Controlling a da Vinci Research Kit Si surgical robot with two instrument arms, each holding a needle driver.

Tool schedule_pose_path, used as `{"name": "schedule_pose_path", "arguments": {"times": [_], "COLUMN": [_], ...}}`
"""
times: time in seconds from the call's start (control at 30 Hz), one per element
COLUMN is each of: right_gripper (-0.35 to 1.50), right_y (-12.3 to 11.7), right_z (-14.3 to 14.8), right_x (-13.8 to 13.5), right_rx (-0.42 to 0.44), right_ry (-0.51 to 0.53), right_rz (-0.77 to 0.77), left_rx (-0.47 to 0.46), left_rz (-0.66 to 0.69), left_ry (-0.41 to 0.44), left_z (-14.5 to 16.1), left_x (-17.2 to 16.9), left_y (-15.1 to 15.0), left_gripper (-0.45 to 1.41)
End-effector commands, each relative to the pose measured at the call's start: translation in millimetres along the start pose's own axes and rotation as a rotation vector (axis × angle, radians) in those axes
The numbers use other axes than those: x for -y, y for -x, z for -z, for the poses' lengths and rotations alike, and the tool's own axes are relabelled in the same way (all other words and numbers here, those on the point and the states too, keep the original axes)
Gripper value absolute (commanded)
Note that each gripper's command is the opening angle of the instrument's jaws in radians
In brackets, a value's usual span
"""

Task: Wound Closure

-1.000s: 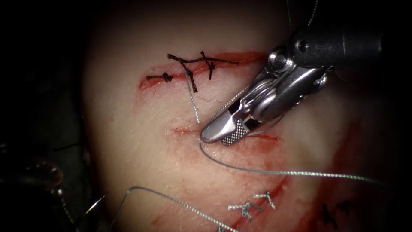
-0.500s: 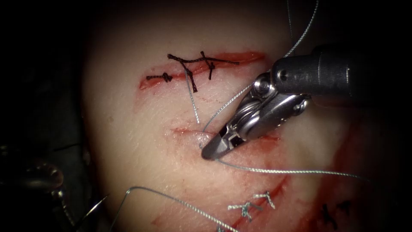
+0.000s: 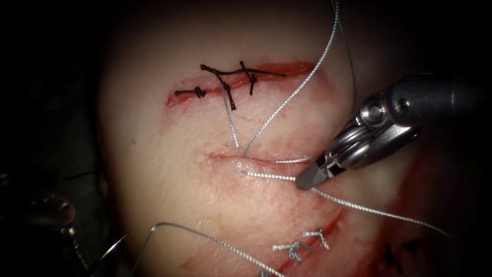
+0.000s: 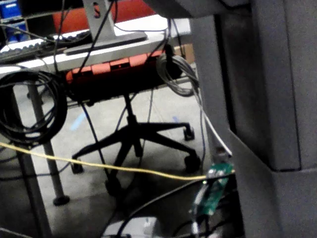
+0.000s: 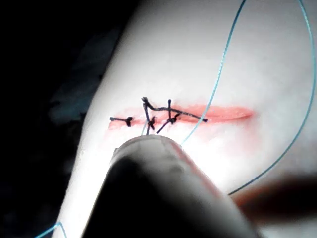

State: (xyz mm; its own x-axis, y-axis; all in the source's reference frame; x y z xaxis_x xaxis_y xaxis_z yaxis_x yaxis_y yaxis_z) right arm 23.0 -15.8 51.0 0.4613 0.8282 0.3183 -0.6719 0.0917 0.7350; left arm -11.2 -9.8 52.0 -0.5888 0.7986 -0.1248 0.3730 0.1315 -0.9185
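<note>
Since before, my right claw pulled rightward off the cut, clamped narrow on the thread, drawing it taut.

Place: a robotics lab or office workroom.
Seating: a wheeled office chair on bare floor.
Wiring: coiled black cables, a yellow cable, an exposed circuit board.
Bench: sutured practice tissue.

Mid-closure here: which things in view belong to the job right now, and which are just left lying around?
In the job:
right tool, jaws shut on the thread
open cut in the tissue

Lying about:
dark stitched cut
pale knot ends
dark knots
loose wire-like strand
red fluid
</note>
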Motion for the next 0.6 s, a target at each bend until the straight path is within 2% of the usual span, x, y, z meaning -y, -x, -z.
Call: {"name": "schedule_pose_path", "arguments": {"times": [0.03,0.2,0.37,0.6], "right_gripper": [-0.35,-0.35,-0.35,-0.35], "right_y": [2.0,8.4,12.0,16.8], "right_z": [0.6,6.2,10.0,14.0], "right_x": [-1.9,-8.7,-14.6,-23.7], "right_rx": [-0.013,-0.032,-0.025,-0.064], "right_ry": [0.012,0.077,0.171,0.306], "right_rz": [-0.007,-0.002,0.055,-0.042], "left_rx": [0.000,0.000,0.001,0.000], "left_rz": [0.001,0.001,0.000,-0.001], "left_ry": [0.001,0.001,0.001,-0.001], "left_z": [-0.3,-0.3,-0.3,-0.3], "left_x": [0.7,0.8,0.8,1.0], "left_y": [0.0,0.0,0.0,0.0], "left_gripper": [-0.45,-0.45,-0.45,-0.45]}}
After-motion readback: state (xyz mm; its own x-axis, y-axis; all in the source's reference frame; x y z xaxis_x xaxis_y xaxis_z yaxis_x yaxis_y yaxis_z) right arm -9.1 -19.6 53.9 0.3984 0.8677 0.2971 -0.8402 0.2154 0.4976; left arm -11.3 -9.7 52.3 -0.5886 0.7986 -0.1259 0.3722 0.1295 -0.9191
